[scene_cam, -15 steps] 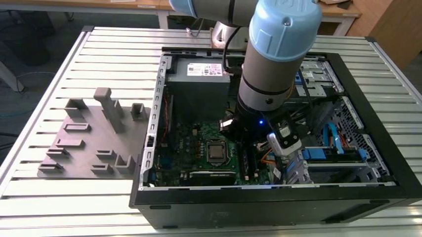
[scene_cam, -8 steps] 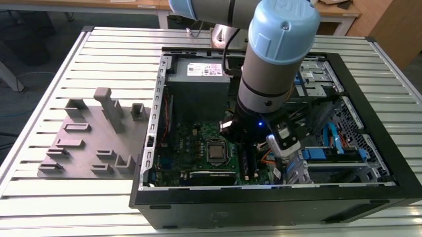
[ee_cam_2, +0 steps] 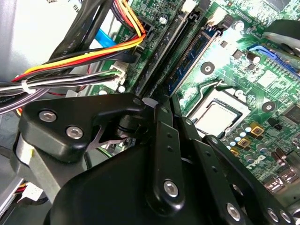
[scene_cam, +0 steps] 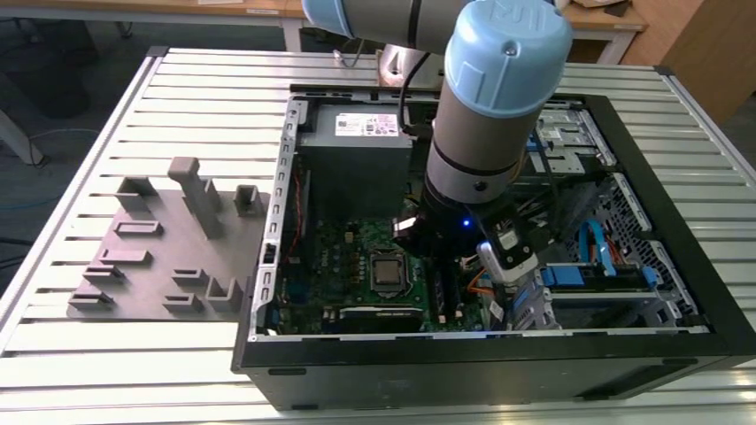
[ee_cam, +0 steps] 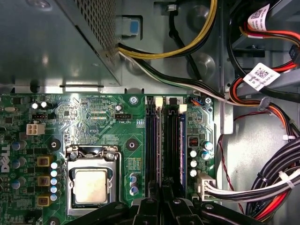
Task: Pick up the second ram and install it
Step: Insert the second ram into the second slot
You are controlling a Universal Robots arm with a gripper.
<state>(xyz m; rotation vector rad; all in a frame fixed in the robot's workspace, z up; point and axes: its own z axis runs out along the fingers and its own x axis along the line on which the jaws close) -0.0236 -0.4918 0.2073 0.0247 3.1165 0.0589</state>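
My gripper (ee_cam_2: 164,96) reaches down into the open computer case (scene_cam: 661,266), over the memory slots of the green motherboard (ee_cam: 93,117). It is shut on the second ram (ee_cam_2: 192,56), a slim dark blue stick with dark chips that runs out from between the fingertips along the slots. In the first wrist view the gripper (ee_cam: 161,201) lines up with a slot beside another seated blue stick (ee_cam: 182,140). I cannot tell how deep the held stick sits. The arm (scene_cam: 479,150) hides the far part of the slots in the exterior view.
The power supply (ee_cam: 47,42) lies past the slots' far end. The processor socket (ee_cam: 91,185) sits on one side of the slots and thick cable bundles (ee_cam: 276,178) on the other. A drive cage with blue clips (scene_cam: 597,266) is close by. A grey fixture (scene_cam: 165,248) rests on the slatted table.
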